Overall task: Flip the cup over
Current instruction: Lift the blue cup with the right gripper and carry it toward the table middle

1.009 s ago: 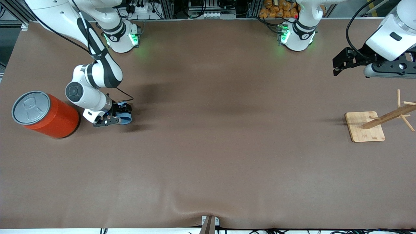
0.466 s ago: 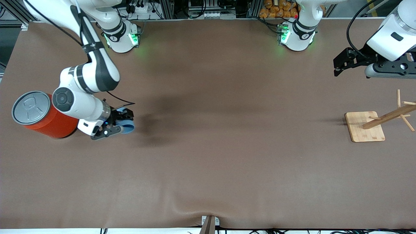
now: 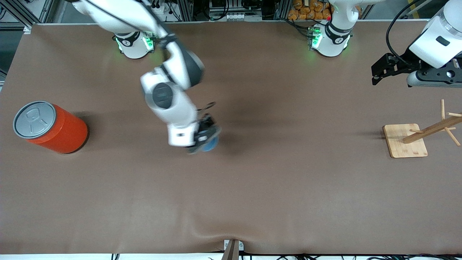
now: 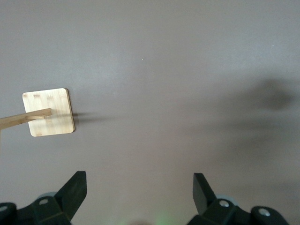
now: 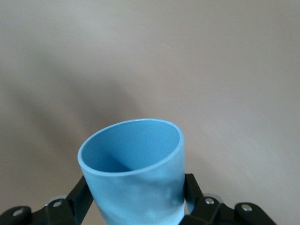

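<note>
Right gripper [image 3: 205, 139] clamped on cup [image 3: 209, 143], seemingly raised over mid-table; left gripper [image 3: 377, 72] waits, fingers apart, above wooden stand [image 3: 405, 141].

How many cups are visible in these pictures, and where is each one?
1. The light-blue cup is held in the right gripper, up over the middle of the brown table. No other cup shows; the orange can is no cup.

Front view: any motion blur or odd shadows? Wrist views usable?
Front view: right gripper and the cup are smeared by motion; orange can and wooden rack are sharp. Left wrist view: soft dark shadow patches on the table. Right wrist view: cup rim sharp, its lower wall blurred.
</note>
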